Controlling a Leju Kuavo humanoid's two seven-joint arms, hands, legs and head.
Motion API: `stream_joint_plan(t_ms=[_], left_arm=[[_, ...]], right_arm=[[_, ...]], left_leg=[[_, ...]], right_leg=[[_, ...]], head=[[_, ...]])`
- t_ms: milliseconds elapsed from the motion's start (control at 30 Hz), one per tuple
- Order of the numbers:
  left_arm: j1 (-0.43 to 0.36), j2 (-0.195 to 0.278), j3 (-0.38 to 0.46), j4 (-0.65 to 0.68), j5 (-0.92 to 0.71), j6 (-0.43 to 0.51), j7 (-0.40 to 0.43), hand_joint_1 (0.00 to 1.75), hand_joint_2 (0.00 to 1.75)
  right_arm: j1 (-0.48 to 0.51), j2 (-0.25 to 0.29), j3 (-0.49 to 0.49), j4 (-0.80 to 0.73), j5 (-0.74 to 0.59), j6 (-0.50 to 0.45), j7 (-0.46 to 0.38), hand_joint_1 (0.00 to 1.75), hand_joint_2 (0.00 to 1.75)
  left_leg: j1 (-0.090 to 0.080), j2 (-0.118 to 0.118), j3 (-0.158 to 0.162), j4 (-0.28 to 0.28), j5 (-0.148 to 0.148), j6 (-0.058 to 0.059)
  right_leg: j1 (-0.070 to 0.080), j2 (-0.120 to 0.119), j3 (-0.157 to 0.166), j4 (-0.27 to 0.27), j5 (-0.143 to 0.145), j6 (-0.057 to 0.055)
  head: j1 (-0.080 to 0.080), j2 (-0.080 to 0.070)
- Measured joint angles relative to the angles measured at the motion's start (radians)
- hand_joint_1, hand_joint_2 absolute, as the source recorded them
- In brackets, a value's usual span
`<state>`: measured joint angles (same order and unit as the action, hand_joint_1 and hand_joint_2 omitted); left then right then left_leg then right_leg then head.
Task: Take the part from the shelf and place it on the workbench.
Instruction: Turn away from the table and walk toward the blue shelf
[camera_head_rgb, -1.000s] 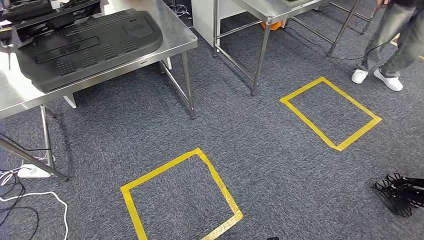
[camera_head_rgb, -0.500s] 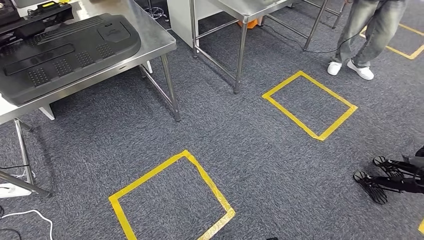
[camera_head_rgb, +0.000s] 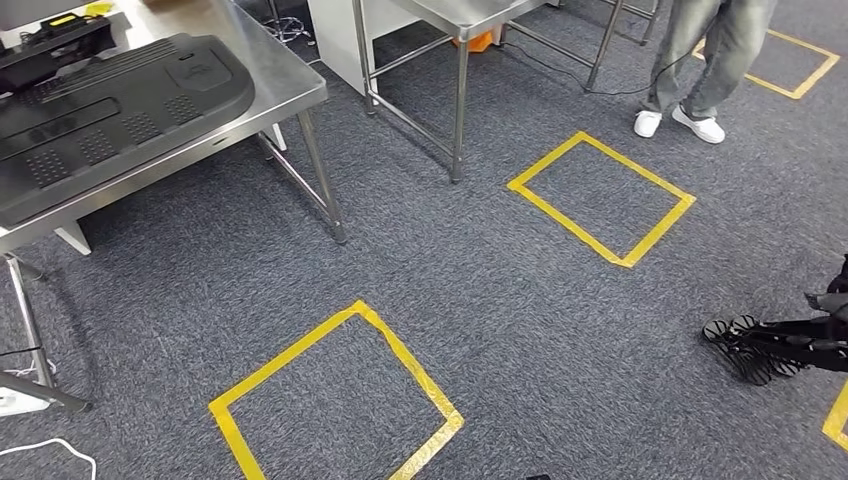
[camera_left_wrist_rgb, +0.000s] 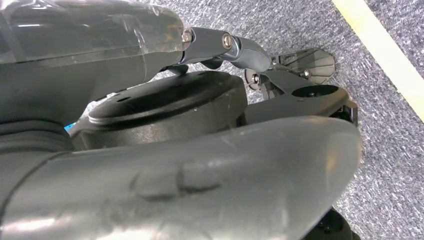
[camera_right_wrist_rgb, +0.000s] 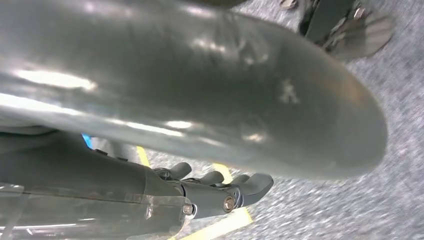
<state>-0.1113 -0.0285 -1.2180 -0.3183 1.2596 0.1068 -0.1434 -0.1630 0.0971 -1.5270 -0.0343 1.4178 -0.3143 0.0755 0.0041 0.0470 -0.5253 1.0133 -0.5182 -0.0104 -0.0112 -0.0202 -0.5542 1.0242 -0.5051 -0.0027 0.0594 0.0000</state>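
Note:
A large black moulded part lies flat on a steel table at the upper left of the head view. My left hand hangs over the grey carpet with its dark fingers held straight and nothing in them. Beside my body my right hand also hangs down, its fingers slightly bent and apart, holding nothing. Both hands are far from the part.
Yellow tape squares mark the carpet, one near, one farther right and more partly in view at the top right and right edge. A second steel table stands at the back. A person's legs are at the top right. Another robot's black legs and feet stand at the right edge.
The whole picture has slid left: my camera has turned to the right. The table with the part now sits nearer the left edge, and more of the person's legs shows.

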Motion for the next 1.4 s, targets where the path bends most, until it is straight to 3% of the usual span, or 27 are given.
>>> stream_joint_plan(t_ms=[67, 167, 200, 233, 267, 333, 400, 500, 567, 667, 700, 733, 767, 800, 867, 900, 1000, 1067, 1167, 1200, 1233, 1267, 1333, 1400], left_arm=[[-0.001, 0.000, 0.000, 0.000, 0.011, 0.003, 0.000, 0.00, 0.00], [0.000, 0.000, 0.000, 0.001, 0.033, 0.008, 0.005, 0.00, 0.00], [0.002, 0.000, 0.000, 0.002, 0.040, 0.011, 0.009, 0.00, 0.00], [0.004, 0.000, 0.000, 0.002, 0.045, 0.013, 0.013, 0.00, 0.00], [0.005, 0.000, 0.000, 0.002, 0.048, 0.014, 0.017, 0.00, 0.00], [0.006, 0.000, 0.000, 0.004, 0.050, 0.014, 0.021, 0.00, 0.00], [0.005, 0.000, 0.000, 0.006, 0.049, 0.014, 0.021, 0.00, 0.00], [0.004, 0.000, 0.000, 0.009, 0.049, 0.013, 0.022, 0.00, 0.00], [0.003, 0.000, 0.000, 0.010, 0.049, 0.014, 0.018, 0.00, 0.00], [0.003, 0.000, 0.000, 0.010, 0.050, 0.015, 0.006, 0.00, 0.00], [0.004, 0.000, 0.000, 0.011, 0.050, 0.013, 0.004, 0.00, 0.00], [0.004, 0.000, 0.000, 0.012, 0.051, 0.011, 0.002, 0.00, 0.00], [0.003, -0.001, 0.000, 0.012, 0.051, 0.009, 0.002, 0.00, 0.00], [0.003, -0.001, 0.000, 0.013, 0.051, 0.008, 0.001, 0.00, 0.00], [0.002, -0.001, -0.001, 0.013, 0.053, 0.007, -0.004, 0.00, 0.00], [0.001, -0.002, -0.001, 0.013, 0.055, 0.009, -0.008, 0.00, 0.00], [0.001, -0.002, -0.001, 0.013, 0.060, 0.015, -0.013, 0.00, 0.00], [0.000, -0.002, -0.001, 0.013, 0.061, 0.015, -0.014, 0.00, 0.00], [0.001, -0.002, -0.001, 0.014, 0.061, 0.017, -0.014, 0.00, 0.00], [0.002, -0.002, -0.001, 0.014, 0.063, 0.018, -0.015, 0.00, 0.00], [0.002, -0.002, -0.002, 0.015, 0.065, 0.018, -0.015, 0.00, 0.00], [0.003, -0.002, -0.002, 0.016, 0.065, 0.018, -0.016, 0.00, 0.00], [0.002, -0.002, -0.004, 0.019, 0.057, 0.015, -0.017, 0.00, 0.00], [0.000, -0.001, -0.010, 0.022, 0.044, 0.012, -0.017, 0.00, 0.00]], right_arm=[[0.000, -0.001, 0.000, 0.000, 0.002, 0.009, 0.021, 0.00, 0.00], [-0.001, -0.002, 0.000, 0.000, 0.003, 0.020, 0.028, 0.00, 0.00], [0.000, -0.002, 0.000, 0.000, 0.003, 0.021, 0.017, 0.00, 0.00], [0.000, -0.003, 0.000, 0.000, 0.003, 0.020, 0.001, 0.00, 0.00], [-0.001, -0.004, 0.000, 0.000, 0.003, 0.020, -0.017, 0.00, 0.00], [-0.003, -0.005, 0.000, 0.001, 0.003, 0.019, -0.049, 0.00, 0.00], [-0.008, -0.005, 0.000, 0.001, 0.003, 0.021, -0.065, 0.00, 0.00], [-0.009, -0.006, 0.000, 0.001, 0.003, 0.023, -0.069, 0.00, 0.00], [-0.009, -0.006, 0.000, 0.001, 0.003, 0.025, -0.062, 0.00, 0.00], [-0.009, -0.007, 0.000, 0.001, 0.003, 0.037, -0.025, 0.00, 0.00], [-0.007, -0.007, 0.000, 0.001, 0.003, 0.041, -0.015, 0.00, 0.00], [-0.005, -0.007, 0.000, 0.001, 0.003, 0.042, -0.009, 0.00, 0.00], [-0.003, -0.007, 0.000, 0.001, 0.003, 0.042, -0.008, 0.00, 0.00], [-0.002, -0.007, 0.000, 0.001, 0.003, 0.043, -0.008, 0.00, 0.00], [-0.003, -0.007, 0.000, 0.001, 0.003, 0.045, -0.002, 0.00, 0.00], [-0.004, -0.006, 0.000, 0.001, 0.003, 0.045, 0.002, 0.00, 0.00], [-0.002, -0.006, 0.000, 0.002, 0.003, 0.045, 0.009, 0.00, 0.00], [-0.002, -0.006, 0.000, 0.002, 0.003, 0.043, 0.004, 0.00, 0.00], [-0.004, -0.006, 0.000, 0.002, 0.003, 0.033, -0.023, 0.00, 0.00], [-0.004, -0.005, 0.000, 0.002, 0.003, 0.030, -0.028, 0.00, 0.00], [-0.004, -0.005, 0.000, 0.002, 0.003, 0.028, -0.027, 0.00, 0.00], [-0.004, -0.005, 0.000, 0.002, 0.003, 0.027, -0.022, 0.00, 0.00], [-0.003, -0.004, 0.000, 0.002, 0.003, 0.023, -0.014, 0.00, 0.00], [-0.005, -0.001, 0.000, 0.004, 0.002, 0.013, -0.018, 0.00, 0.00]], left_leg=[[0.003, -0.014, -0.013, 0.040, -0.032, -0.011], [0.004, -0.034, -0.091, 0.219, -0.124, -0.018], [0.004, -0.035, -0.113, 0.267, -0.137, -0.017], [0.004, -0.036, -0.122, 0.285, -0.132, -0.015], [0.004, -0.037, -0.112, 0.259, -0.106, -0.011], [0.002, -0.052, -0.056, 0.128, -0.033, 0.001], [0.000, -0.070, -0.016, 0.026, 0.003, 0.009], [-0.003, -0.067, -0.010, -0.002, 0.008, 0.018], [0.002, -0.057, -0.005, -0.015, 0.016, 0.029], [0.003, -0.037, -0.003, -0.020, 0.019, 0.037], [0.002, -0.030, -0.003, -0.019, 0.018, 0.037], [0.002, -0.025, -0.003, -0.018, 0.016, 0.037], [0.003, -0.020, -0.003, -0.015, 0.014, 0.036], [0.004, -0.016, -0.002, -0.012, 0.011, 0.033], [0.002, -0.009, -0.001, -0.003, 0.003, 0.023], [0.001, -0.006, -0.001, 0.000, 0.000, 0.018], [-0.001, -0.001, 0.000, 0.002, -0.003, 0.002], [0.002, -0.010, -0.008, 0.030, -0.027, -0.009], [0.005, -0.031, -0.081, 0.203, -0.121, -0.017], [0.005, -0.034, -0.107, 0.259, -0.140, -0.018], [0.005, -0.035, -0.120, 0.286, -0.141, -0.017], [0.005, -0.037, -0.114, 0.271, -0.121, -0.015], [0.005, -0.050, -0.059, 0.146, -0.049, -0.006], [0.004, -0.075, -0.014, 0.032, -0.005, 0.001]], right_leg=[[-0.001, 0.006, 0.000, -0.005, 0.005, -0.013], [0.001, 0.017, -0.002, -0.006, 0.007, -0.023], [0.003, 0.022, -0.001, -0.006, 0.007, -0.024], [0.004, 0.029, 0.000, -0.006, 0.007, -0.024], [0.005, 0.036, 0.001, -0.005, 0.006, -0.024], [0.007, 0.050, 0.005, -0.005, 0.006, -0.023], [0.008, 0.062, 0.004, -0.003, 0.005, -0.017], [0.004, 0.070, -0.001, -0.001, 0.005, -0.001], [0.003, 0.057, -0.013, 0.032, -0.021, 0.010], [0.000, 0.034, -0.090, 0.200, -0.110, 0.024], [-0.002, 0.032, -0.113, 0.248, -0.125, 0.028], [-0.004, 0.030, -0.121, 0.265, -0.121, 0.031], [-0.006, 0.027, -0.109, 0.241, -0.097, 0.033], [-0.008, 0.021, -0.080, 0.182, -0.060, 0.035], [-0.006, 0.002, -0.020, 0.055, -0.010, 0.030], [-0.004, -0.004, -0.005, 0.019, 0.000, 0.024], [0.000, 0.005, -0.004, 0.004, 0.002, 0.002], [-0.001, 0.011, -0.004, -0.002, 0.007, -0.013], [0.000, 0.020, -0.007, -0.004, 0.011, -0.024], [0.001, 0.024, -0.008, -0.004, 0.011, -0.025], [0.002, 0.030, -0.008, -0.003, 0.011, -0.026], [0.003, 0.036, -0.007, -0.003, 0.011, -0.026], [0.002, 0.050, -0.005, -0.002, 0.010, -0.025], [0.004, 0.062, -0.008, 0.003, 0.010, -0.018]], head=[[-0.005, 0.000], [-0.014, 0.000], [-0.015, 0.000], [-0.016, 0.000], [-0.016, 0.000], [-0.017, 0.000], [-0.017, 0.000], [-0.017, 0.000], [-0.013, 0.000], [0.001, 0.000], [0.003, 0.000], [0.003, 0.000], [0.004, 0.000], [0.004, 0.000], [0.007, 0.000], [0.007, 0.000], [0.002, 0.000], [-0.003, 0.000], [-0.013, 0.000], [-0.014, 0.000], [-0.015, 0.000], [-0.015, 0.000], [-0.016, 0.000], [-0.018, 0.000]])
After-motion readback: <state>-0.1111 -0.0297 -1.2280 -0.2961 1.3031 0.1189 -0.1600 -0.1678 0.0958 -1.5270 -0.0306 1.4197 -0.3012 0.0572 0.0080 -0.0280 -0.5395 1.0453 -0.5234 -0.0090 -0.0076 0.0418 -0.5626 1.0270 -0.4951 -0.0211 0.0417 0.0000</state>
